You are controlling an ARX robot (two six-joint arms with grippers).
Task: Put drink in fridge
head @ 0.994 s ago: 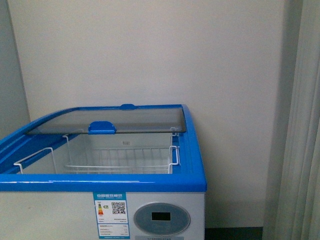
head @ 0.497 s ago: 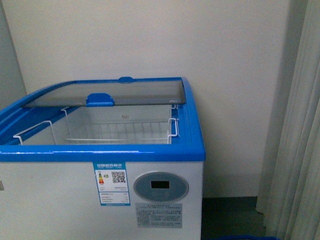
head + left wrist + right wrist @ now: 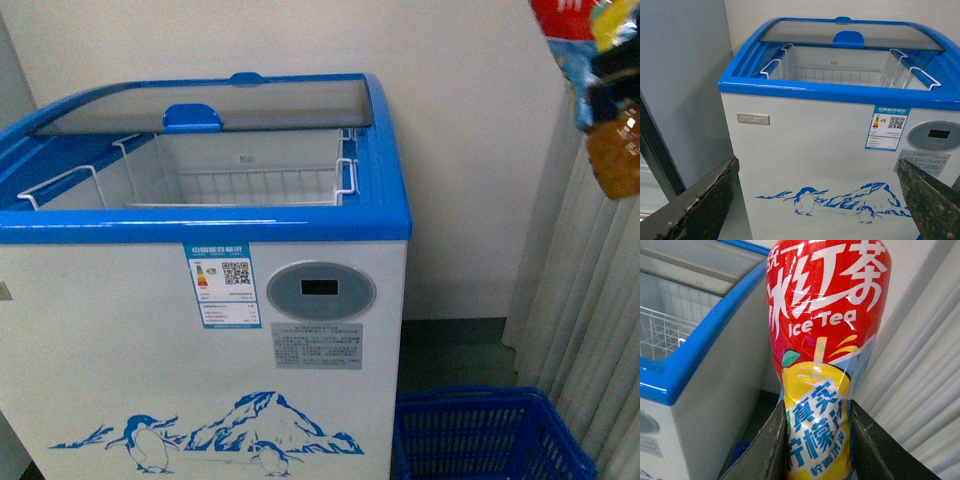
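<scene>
- A plain pale wall (image 3: 470, 150) stood behind, with a curtain (image 3: 590, 330) at 3 o'clock in the front view and a blue basket (image 3: 480, 440) on the floor at 5 o'clock
- The fridge (image 3: 150, 350) filled the left of the front view, its front lid slid back and a white wire basket (image 3: 250, 185) visible inside
- The drink (image 3: 822, 355) sat between the right gripper (image 3: 817, 440) fingers, which pinched its label; in the front view it hung at 2 o'clock, well apart from the fridge
- The left gripper (image 3: 820, 200) was spread wide, holding nothing, facing the fridge front
</scene>
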